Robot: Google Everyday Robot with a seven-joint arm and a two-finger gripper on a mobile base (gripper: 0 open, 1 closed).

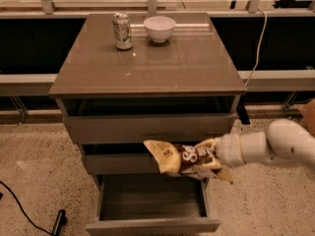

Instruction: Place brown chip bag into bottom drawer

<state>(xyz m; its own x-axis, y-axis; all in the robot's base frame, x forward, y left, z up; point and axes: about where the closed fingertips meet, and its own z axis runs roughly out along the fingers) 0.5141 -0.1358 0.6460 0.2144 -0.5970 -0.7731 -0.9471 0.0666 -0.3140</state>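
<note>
The brown chip bag (184, 158) has a dark brown middle with white lettering and pale yellow ends. My gripper (210, 156) is shut on its right part and holds it level in the air, in front of the middle drawer and above the right half of the bottom drawer (152, 224). The bottom drawer is pulled out and its grey tray shows nothing inside. My white arm (275, 146) comes in from the right. The fingers are in view in front of the bag.
A green-white soda can (122, 31) and a white bowl (159, 28) stand at the back of the cabinet top (147, 68). The top drawer is open a little. A black cable (24, 215) lies on the floor at the left.
</note>
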